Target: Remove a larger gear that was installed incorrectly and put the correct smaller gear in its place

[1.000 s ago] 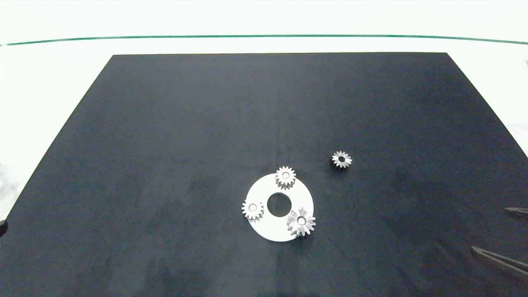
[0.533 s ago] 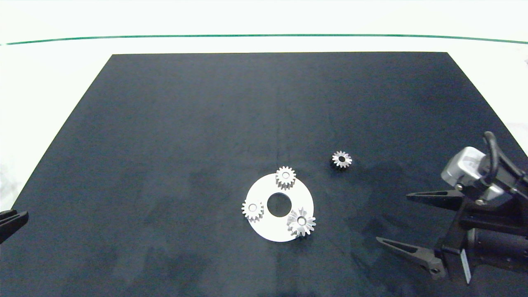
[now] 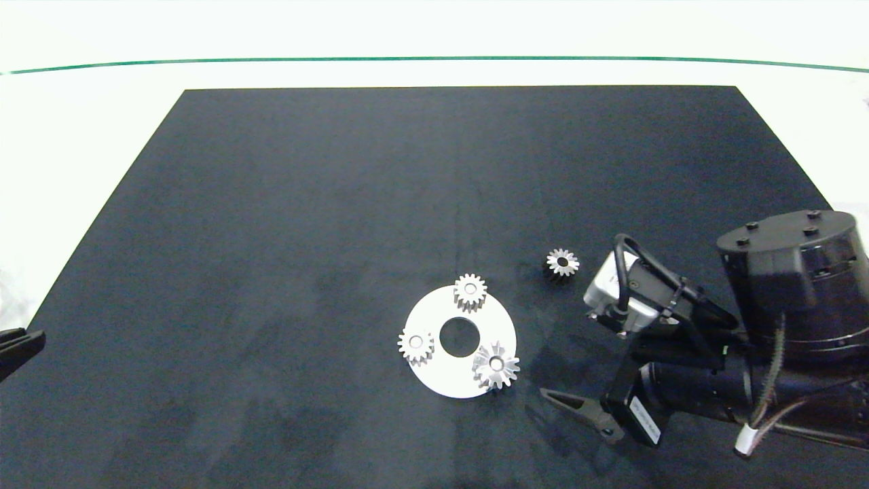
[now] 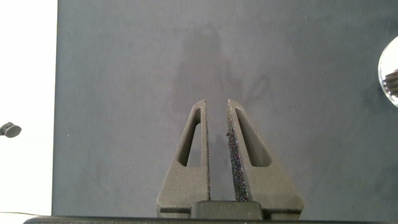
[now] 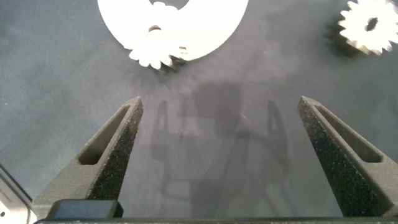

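Note:
A white disc [image 3: 441, 377] lies on the black mat with three gears on it. The larger gear [image 3: 495, 365], shiny with long splayed teeth, sits on the disc's near right part; the right wrist view shows it [image 5: 155, 53] just ahead of the left finger. The smaller gear [image 3: 562, 262] lies alone on the mat to the disc's far right, also in the right wrist view [image 5: 368, 25]. My right gripper [image 3: 567, 356] hangs open just right of the disc, holding nothing [image 5: 221, 102]. My left gripper [image 3: 17, 346] rests shut at the mat's left edge [image 4: 216, 106].
Two small blunt-toothed gears [image 3: 470, 292] [image 3: 415, 345] sit on the disc's far and left parts. The black mat [image 3: 271, 238] covers most of the white table. The right arm's bulky wrist [image 3: 787, 285] stands over the mat's right side.
The right arm has swept in from the right edge toward the disc, its open fingers now close to the larger gear. The left gripper tip appeared at the left edge and stays there.

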### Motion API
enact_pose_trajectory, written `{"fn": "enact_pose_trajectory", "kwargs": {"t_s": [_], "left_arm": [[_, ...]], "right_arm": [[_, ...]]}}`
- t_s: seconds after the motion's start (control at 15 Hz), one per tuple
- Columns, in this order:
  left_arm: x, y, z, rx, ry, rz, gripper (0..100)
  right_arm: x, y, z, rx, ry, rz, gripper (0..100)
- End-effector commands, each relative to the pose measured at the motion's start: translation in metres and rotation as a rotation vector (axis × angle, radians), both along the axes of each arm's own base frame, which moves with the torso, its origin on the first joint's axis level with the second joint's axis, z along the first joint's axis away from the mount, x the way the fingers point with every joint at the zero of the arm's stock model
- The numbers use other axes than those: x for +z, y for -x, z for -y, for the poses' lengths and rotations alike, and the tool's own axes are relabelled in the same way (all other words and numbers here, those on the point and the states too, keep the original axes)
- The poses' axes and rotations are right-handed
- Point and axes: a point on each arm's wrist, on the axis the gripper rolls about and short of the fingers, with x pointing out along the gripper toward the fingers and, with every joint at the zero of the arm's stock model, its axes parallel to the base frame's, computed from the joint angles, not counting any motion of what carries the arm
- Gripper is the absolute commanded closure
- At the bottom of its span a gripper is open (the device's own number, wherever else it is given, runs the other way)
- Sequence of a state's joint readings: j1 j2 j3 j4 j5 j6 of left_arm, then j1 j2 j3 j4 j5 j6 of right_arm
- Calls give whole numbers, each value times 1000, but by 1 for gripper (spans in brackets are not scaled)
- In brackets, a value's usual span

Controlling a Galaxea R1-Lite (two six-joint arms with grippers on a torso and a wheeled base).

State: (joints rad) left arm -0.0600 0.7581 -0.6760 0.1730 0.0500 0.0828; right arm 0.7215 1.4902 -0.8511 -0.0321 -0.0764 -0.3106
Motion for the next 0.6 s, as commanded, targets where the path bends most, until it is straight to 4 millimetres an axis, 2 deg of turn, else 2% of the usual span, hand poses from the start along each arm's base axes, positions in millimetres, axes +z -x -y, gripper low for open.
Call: {"fn": "enact_pose_trajectory", "kwargs": {"t_s": [0.07,0.6], "left_arm": [[1,-1,0,2,3,0,84],[5,-6,0,0,4,8,84]], "right_arm": [[-12,-6,-27,59,36,-26,0],[-29,-29,-67,87,85,9,0]]}}
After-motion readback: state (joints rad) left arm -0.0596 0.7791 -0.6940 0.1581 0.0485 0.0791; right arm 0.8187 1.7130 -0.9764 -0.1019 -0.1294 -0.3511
